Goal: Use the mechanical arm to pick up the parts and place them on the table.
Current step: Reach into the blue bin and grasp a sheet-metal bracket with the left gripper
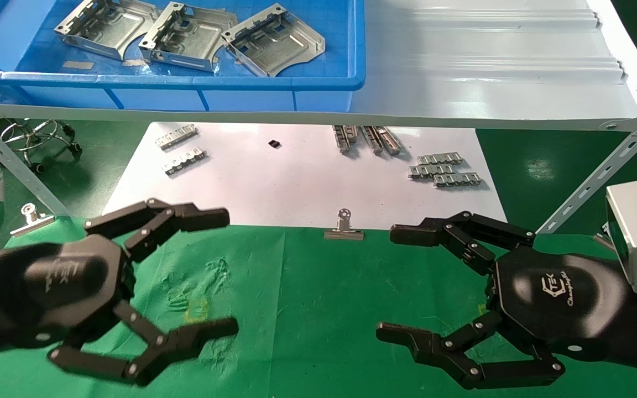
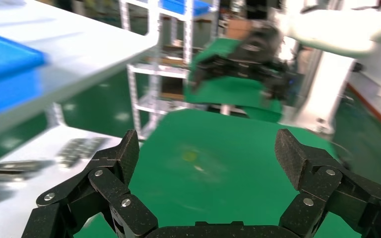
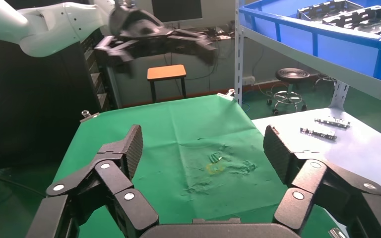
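Note:
Three shiny silver parts lie side by side in the blue bin on the shelf at the back left; they also show in the right wrist view. The table has wrinkled green cloth with a small yellow mark, also seen in the right wrist view. My left gripper is open and empty above the cloth at front left. My right gripper is open and empty at front right. The two face each other, roughly level with the bin.
A white paper sheet behind the cloth carries several small toothed metal strips. Silver binder clips hold the cloth's far edge. A grey shelf board with angled metal struts overhangs the paper. A stool stands at far left.

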### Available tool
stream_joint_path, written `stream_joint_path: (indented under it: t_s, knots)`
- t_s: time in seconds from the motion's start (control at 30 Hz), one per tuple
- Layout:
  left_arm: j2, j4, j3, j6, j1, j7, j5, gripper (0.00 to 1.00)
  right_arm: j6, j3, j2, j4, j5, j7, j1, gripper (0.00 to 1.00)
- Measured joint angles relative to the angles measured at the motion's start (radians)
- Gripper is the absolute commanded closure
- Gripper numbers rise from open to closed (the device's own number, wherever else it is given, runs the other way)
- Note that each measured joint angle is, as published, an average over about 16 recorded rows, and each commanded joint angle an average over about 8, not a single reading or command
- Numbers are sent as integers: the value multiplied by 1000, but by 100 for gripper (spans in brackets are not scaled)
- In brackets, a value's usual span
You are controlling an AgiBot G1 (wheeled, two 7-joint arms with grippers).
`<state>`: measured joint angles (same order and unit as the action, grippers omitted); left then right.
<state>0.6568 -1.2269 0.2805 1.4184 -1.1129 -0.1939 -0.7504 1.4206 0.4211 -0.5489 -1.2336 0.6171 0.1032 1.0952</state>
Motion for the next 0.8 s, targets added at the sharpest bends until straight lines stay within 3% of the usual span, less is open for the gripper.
stream_joint_path:
  t_s: [0.37, 0.8]
  knots:
    - [130, 176, 22, -119, -179, 23, -79, 0, 0, 0, 0, 0, 0, 0, 0, 100]
    - [305, 599, 134, -248, -563, 37, -307, 0, 0, 0, 0, 0, 0, 0, 0, 100]
